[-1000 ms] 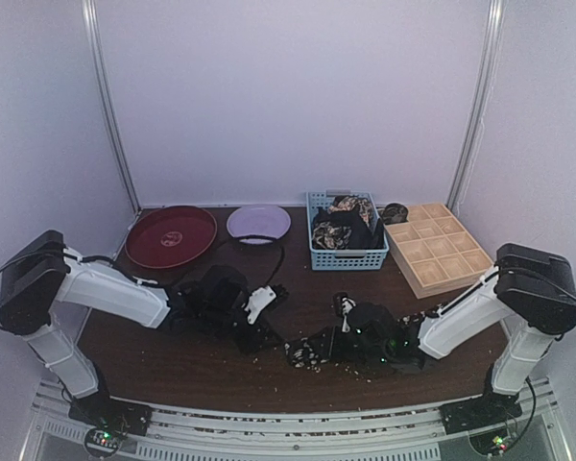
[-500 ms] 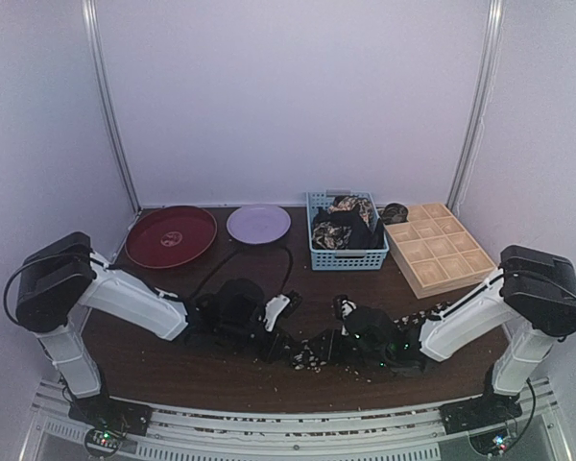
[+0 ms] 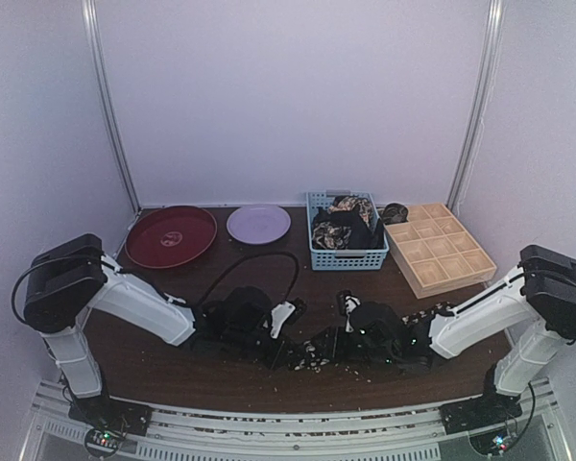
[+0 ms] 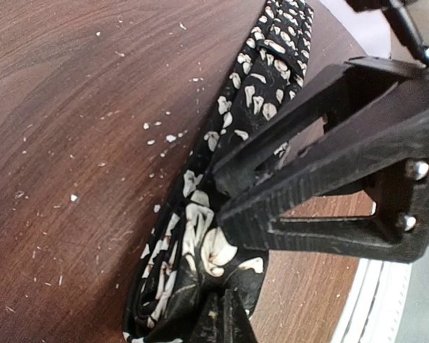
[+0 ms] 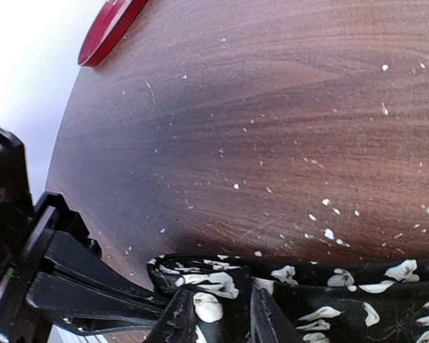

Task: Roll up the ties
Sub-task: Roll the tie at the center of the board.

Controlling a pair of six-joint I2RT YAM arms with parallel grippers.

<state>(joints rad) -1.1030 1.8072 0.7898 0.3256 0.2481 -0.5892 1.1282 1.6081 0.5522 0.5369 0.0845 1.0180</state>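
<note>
One tie (image 3: 312,353), black with cream floral print, lies on the brown table (image 3: 173,370) near the front; its strip runs right to about (image 3: 440,312). In the left wrist view the tie (image 4: 225,150) runs from the top down to a folded, part-rolled end. My left gripper (image 3: 280,342) is at that end from the left, with its fingertips (image 4: 222,321) together on the fabric. My right gripper (image 3: 334,344) pinches the same rolled end (image 5: 200,275) between its fingers (image 5: 180,314). The two grippers nearly touch.
A blue mesh basket (image 3: 348,257) holding more ties (image 3: 344,227) stands at the back, with a wooden gridded tray (image 3: 440,252) to its right. A small rolled tie (image 3: 396,212) lies at the tray's back corner. A red plate (image 3: 170,236) and a lilac plate (image 3: 258,223) lie back left.
My left arm has swung right and forward until its gripper reached the tie's rolled end. My right gripper stayed on the tie and shifted slightly right.
</note>
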